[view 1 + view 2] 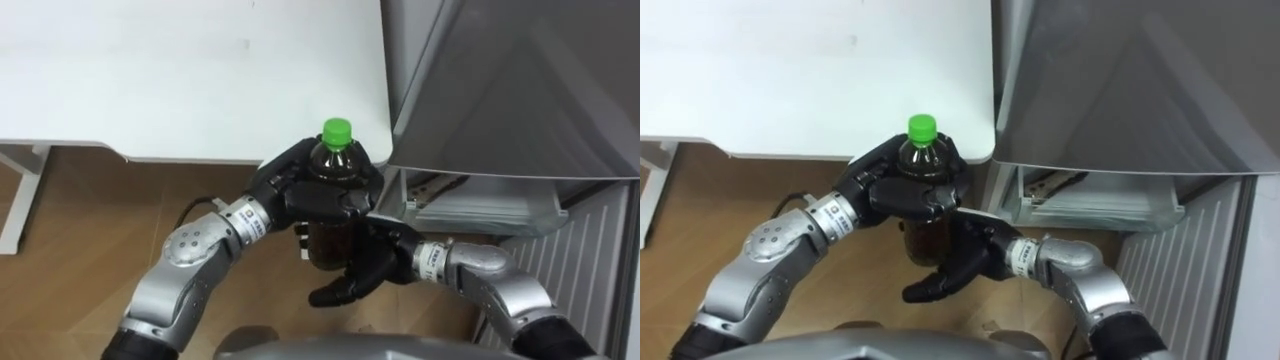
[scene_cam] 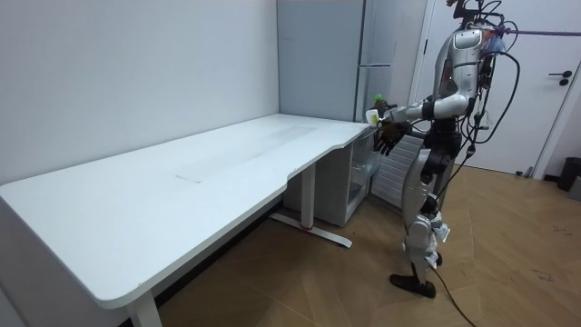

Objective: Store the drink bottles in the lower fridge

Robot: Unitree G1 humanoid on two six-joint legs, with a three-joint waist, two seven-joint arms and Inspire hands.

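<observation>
In front of the grey fridge point(image 1: 520, 90), off the corner of the white bench point(image 1: 180, 70), the robot is holding a bottle point(image 1: 330, 243) of dark drink upright in the air, over the wooden floor point(image 1: 90, 220). The left hand point(image 1: 300, 190) is gripping it: its fingers are wrapping round the upper half, just under the shoulder, and the green cap point(image 1: 337, 130) is sticking up above them. The right hand point(image 1: 365, 268) is sitting lower, at the bottle's base, with the palm turning up toward it and the fingers lying loose and spread, curling round nothing. Whether that palm is actually touching the bottle I cannot tell. The bottle is sitting between the two hands, clasped by the left from the robot's left side and flanked by the right from below. It is hanging clear of the bench edge and near the fridge's lower compartment point(image 1: 480, 205), which is standing open and showing pale shelves. In the room view the robot is standing upright at the end of the bench, both arms reaching forward toward the fridge.
</observation>
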